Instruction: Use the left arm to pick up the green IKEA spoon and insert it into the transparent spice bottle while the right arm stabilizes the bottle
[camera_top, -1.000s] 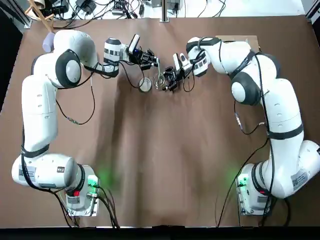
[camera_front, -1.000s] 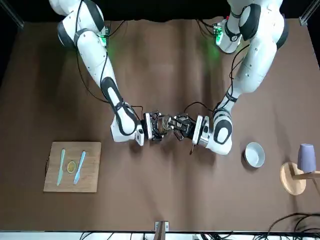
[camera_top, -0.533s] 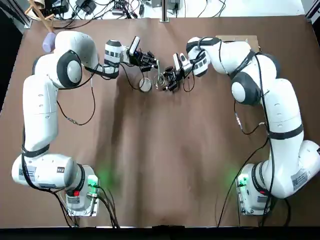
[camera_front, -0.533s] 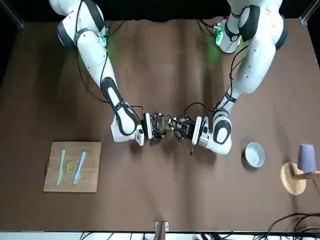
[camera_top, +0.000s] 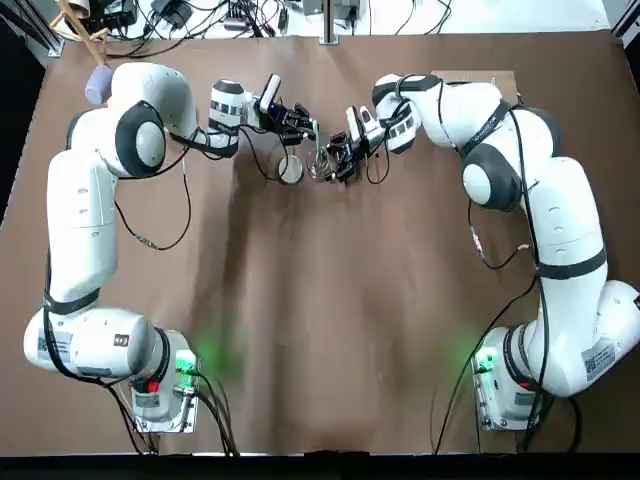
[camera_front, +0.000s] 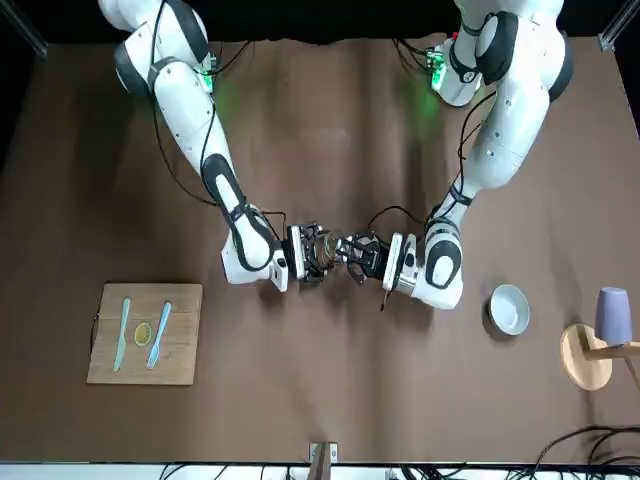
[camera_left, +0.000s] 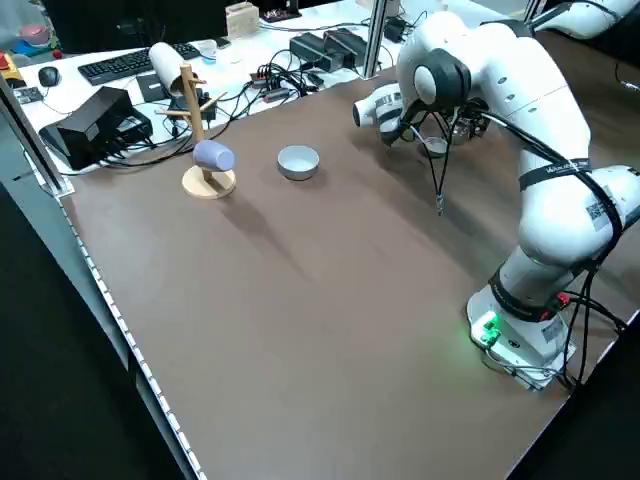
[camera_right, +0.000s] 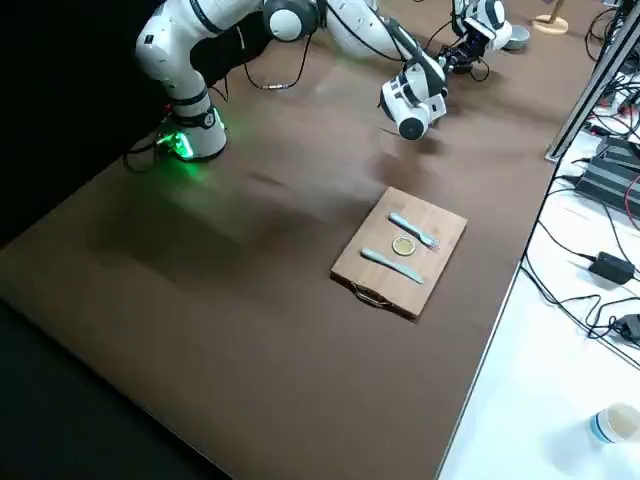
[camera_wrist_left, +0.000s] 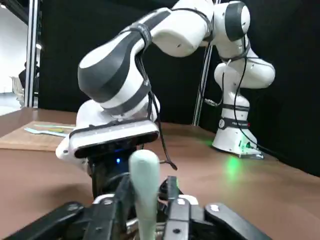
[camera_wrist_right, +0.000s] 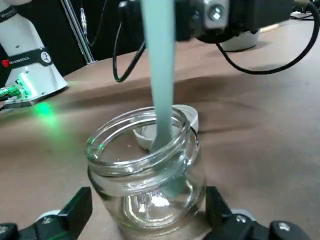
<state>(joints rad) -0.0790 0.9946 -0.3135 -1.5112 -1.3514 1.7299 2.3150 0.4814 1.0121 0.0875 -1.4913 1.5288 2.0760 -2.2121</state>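
Left end effector (camera_top: 308, 128), fingers closed on the handle of the green IKEA spoon (camera_wrist_right: 161, 75), holds it upright with its bowl inside the transparent spice bottle (camera_wrist_right: 146, 181). Right end effector (camera_top: 335, 160) grips the bottle, which stands on the brown surface (camera_top: 330, 300) beside its white lid (camera_top: 290, 169).
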